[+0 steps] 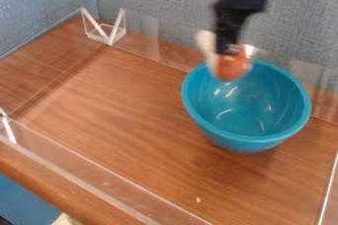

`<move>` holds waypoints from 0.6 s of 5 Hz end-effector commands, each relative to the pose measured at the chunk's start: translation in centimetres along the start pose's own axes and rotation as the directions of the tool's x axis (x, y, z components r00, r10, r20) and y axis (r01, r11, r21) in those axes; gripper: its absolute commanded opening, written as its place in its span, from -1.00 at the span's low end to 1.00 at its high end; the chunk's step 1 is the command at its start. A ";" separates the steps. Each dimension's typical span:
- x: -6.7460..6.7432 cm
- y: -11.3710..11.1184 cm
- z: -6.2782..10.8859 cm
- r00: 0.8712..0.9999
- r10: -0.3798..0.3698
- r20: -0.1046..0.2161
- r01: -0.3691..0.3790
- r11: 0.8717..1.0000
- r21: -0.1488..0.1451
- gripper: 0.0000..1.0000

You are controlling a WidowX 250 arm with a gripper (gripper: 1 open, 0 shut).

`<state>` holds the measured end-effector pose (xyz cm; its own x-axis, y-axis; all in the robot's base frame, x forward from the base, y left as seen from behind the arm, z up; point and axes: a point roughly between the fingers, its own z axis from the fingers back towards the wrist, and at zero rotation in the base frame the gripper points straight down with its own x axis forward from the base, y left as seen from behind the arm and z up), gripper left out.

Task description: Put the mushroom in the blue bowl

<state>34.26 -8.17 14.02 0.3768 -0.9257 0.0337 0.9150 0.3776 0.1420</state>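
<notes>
On the left is a brown wooden table (93,111) with low clear plastic walls (106,24) around its edge, and behind it a gray wall (158,2). To the right sits the blue bowl (247,106), big and round, resting on the wood. Just above the back rim of the bowl hangs the gripper (230,59), black and pointing down. Its fingers are pressed tight on the mushroom (230,64), pinching it so it is up in the air. The orange cap hangs low by the bowl's back edge, and the pale stem sticks out to the left.
</notes>
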 end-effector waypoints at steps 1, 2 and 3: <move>1.1 -0.2 0.6 0.997 -0.056 0.048 0.054 0.998 0.035 -1.00; 0.8 -0.3 0.2 0.995 -0.080 0.057 0.078 0.996 0.036 -1.00; 0.7 -0.2 0.0 0.994 -0.096 0.057 0.094 0.995 0.038 -1.00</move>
<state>33.98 -9.13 12.64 0.2724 -0.9607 0.0534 0.9492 0.2774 0.1488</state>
